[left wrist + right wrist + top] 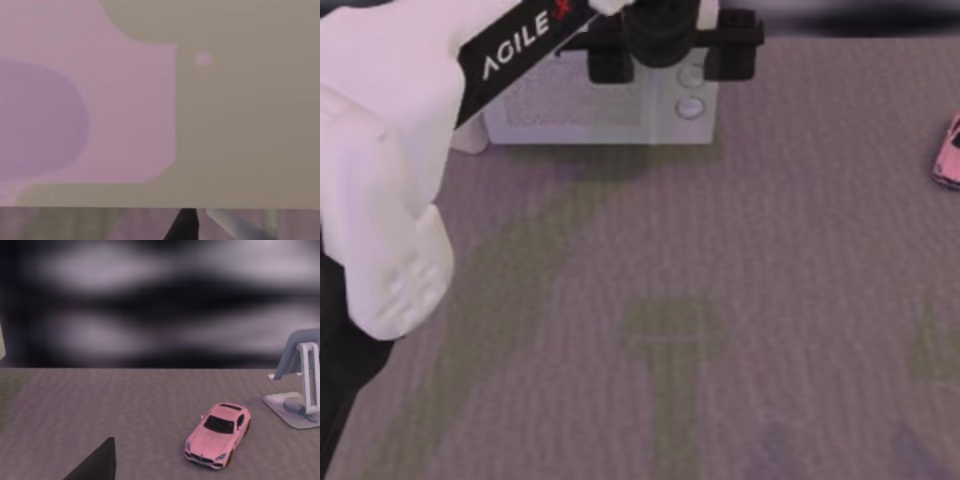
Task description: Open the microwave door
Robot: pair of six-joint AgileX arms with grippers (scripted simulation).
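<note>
The white microwave (705, 128) stands at the table's far edge, left of centre, with two round silver knobs (690, 106) on its right panel. The microwave door (570, 105), with a grey speckled mesh window, looks flush with the front. My left gripper (672, 62) hangs open over the microwave's top front edge. One black finger (610, 65) is above the door and the other above the knob panel. Up close, the left wrist view shows only a beige surface (250, 125), a lilac patch (125, 100) and one dark fingertip (185, 225). My right gripper (100, 465) is parked out of the top view.
A pink toy car (948, 152) sits at the table's right edge, also seen in the right wrist view as the car (218, 435). A white stand (300, 390) is beside it. A small white object (470, 138) sits by the microwave's left corner. My left arm (380, 160) covers the left side.
</note>
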